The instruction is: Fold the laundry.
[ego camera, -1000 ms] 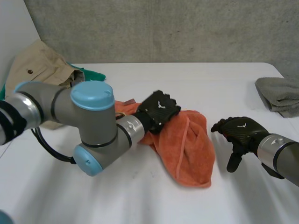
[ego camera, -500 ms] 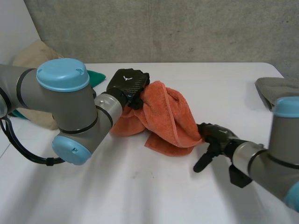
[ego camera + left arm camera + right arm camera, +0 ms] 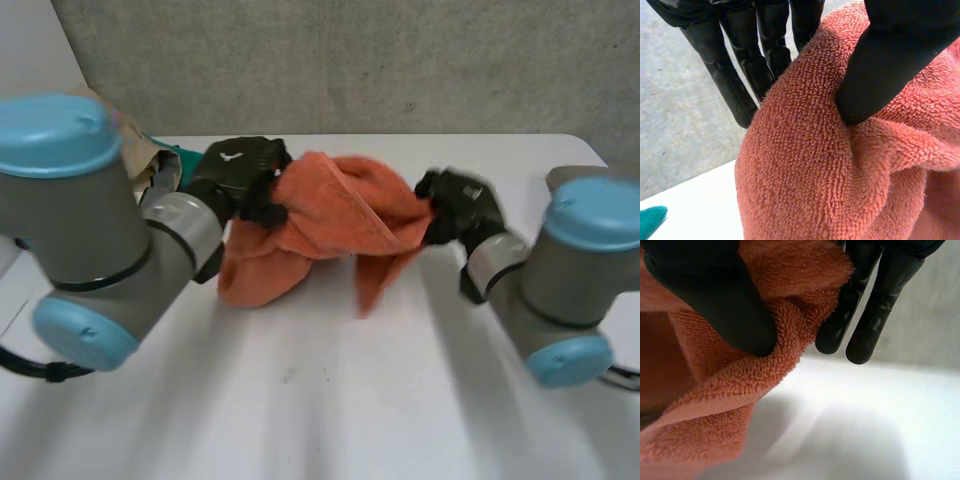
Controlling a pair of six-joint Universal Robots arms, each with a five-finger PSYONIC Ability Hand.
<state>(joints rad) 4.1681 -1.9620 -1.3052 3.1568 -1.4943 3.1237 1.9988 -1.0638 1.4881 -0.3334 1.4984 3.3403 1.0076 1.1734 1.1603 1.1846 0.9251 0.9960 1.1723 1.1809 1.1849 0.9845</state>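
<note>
One orange towel (image 3: 330, 215) over white table (image 3: 330, 400): left hand (image 3: 240, 175) pinches one end, right hand (image 3: 462, 205) pinches opposite end, middle sagging.

Left hand (image 3: 238, 172) and right hand (image 3: 458, 205) grip the 2 ends of the orange towel (image 3: 330, 215), which sags between them over the white table (image 3: 330, 400).

Head camera: high, looks down on table (image 3: 300, 400). Wrist cameras: close-up against orange towel (image 3: 805, 165), shared by all.
</note>
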